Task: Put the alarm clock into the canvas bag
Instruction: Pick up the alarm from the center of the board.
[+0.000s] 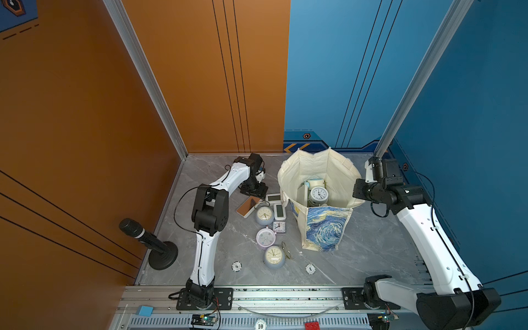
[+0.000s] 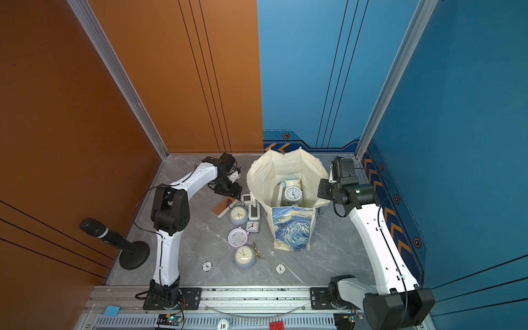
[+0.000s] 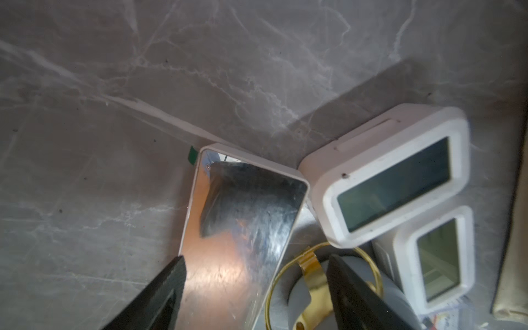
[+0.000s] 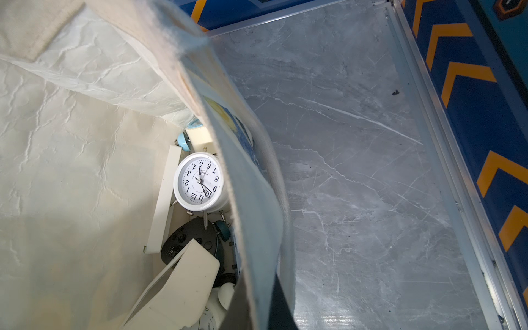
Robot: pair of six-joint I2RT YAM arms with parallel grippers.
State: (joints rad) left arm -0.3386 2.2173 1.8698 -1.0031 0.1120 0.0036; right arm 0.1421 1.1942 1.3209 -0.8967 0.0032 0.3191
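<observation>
The canvas bag (image 1: 320, 168) stands open at the back of the table, its starry print (image 1: 325, 228) facing front. Inside it lie several clocks, a white twin-bell clock (image 4: 198, 181) on top. My right gripper (image 1: 355, 192) is shut on the bag's right rim (image 4: 251, 217) and holds it open. Several alarm clocks lie left of the bag. My left gripper (image 3: 257, 285) hangs open just above a flat mirror-faced clock (image 3: 243, 217) and the gold handle (image 3: 311, 274) of a round blue-grey clock (image 1: 264, 215). Two white digital clocks (image 3: 394, 177) lie beside them.
A lilac round clock (image 1: 265, 237), a small square clock (image 1: 278, 227) and another blue-grey round clock (image 1: 274, 257) lie nearer the front. Two poker chips (image 1: 236, 266) sit near the front rail. A microphone on a stand (image 1: 148, 243) stands just inside the left edge.
</observation>
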